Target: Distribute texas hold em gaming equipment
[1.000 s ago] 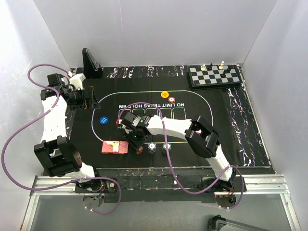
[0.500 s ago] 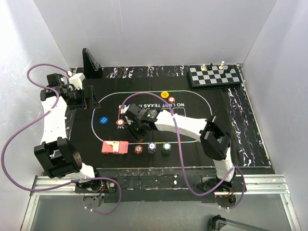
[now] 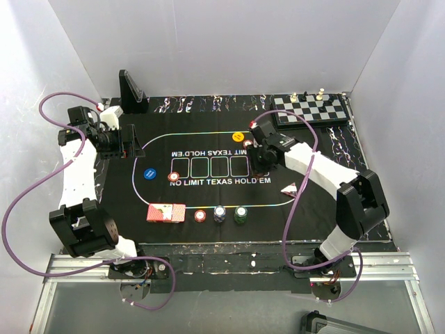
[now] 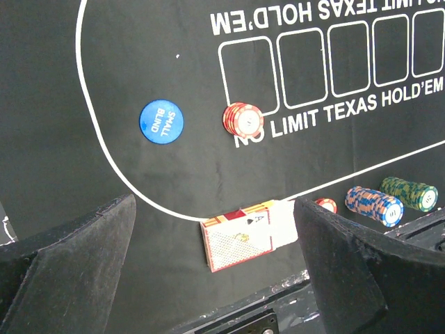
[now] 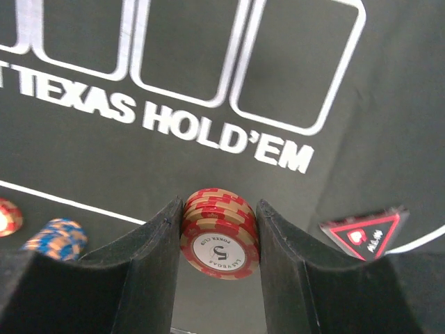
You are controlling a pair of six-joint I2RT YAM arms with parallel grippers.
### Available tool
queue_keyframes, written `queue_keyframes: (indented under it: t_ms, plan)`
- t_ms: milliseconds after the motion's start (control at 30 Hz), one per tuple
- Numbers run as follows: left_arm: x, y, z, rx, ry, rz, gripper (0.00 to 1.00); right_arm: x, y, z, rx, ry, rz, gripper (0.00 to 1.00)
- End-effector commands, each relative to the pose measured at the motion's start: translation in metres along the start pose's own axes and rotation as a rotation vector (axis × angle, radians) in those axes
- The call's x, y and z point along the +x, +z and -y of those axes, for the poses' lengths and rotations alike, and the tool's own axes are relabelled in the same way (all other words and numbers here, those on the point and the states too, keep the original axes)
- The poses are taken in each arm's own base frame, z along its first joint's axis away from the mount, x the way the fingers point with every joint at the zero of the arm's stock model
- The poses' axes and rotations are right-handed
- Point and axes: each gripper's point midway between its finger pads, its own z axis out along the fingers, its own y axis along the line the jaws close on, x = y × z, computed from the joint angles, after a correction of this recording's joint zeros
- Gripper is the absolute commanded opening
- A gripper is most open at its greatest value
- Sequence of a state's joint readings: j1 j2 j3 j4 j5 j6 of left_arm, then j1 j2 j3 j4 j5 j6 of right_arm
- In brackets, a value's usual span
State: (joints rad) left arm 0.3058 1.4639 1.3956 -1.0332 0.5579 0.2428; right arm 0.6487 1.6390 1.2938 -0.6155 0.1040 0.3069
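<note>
**Right end effector clamped on a red chip stack**

A red chip stack (image 5: 219, 240), its face marked 5, is pinched between the two fingers (image 5: 149, 261) of the right end effector (image 5: 217, 209), which is drawn in narrow around it. Whether the stack touches the felt cannot be told. In the wrist view it lies on the near side of the printed lettering (image 5: 174, 129) "TEXAS HOLD'EM", below its right-hand end. A dark triangular marker (image 5: 365, 232) lies off to the right of that end, and a blue chip stack (image 5: 59, 236) lies nearer and to the left.

From above, a second red stack (image 3: 174, 177) rests on the left end of the lettering, with the blue disc (image 3: 149, 174) just beyond it to the left. On the near side of the lettering, the playing cards (image 3: 165, 212), a single red chip (image 3: 200, 216), the blue stack and a green chip stack (image 3: 240, 212) lie in a row. On the far side lies a yellow disc (image 3: 238, 136).

The left end effector (image 4: 213, 209) is well to the left of the lettering, its jaws spread wide with nothing between them. The black felt mat (image 3: 313, 209) carrying the lettering covers the table (image 3: 344, 156), and a chessboard (image 3: 309, 108) stands far beyond the lettering's right end.
</note>
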Motion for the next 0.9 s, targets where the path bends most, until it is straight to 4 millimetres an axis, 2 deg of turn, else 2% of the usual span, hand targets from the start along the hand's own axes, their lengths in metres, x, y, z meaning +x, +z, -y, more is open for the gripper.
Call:
queue_keyframes:
  t_ms: [0,300,867]
  plan:
    - [-0.015,-0.017,0.009,-0.001,0.038,0.059,0.98,0.013,0.002,0.026,0.057,0.096,0.008,0.01]
    - [-0.016,-0.02,0.009,-0.002,0.046,0.058,0.98,0.053,0.018,0.063,0.211,0.254,-0.12,0.01]
    - [-0.011,-0.016,0.009,0.007,0.045,0.047,0.98,0.094,0.041,0.088,0.279,0.362,-0.2,0.01]
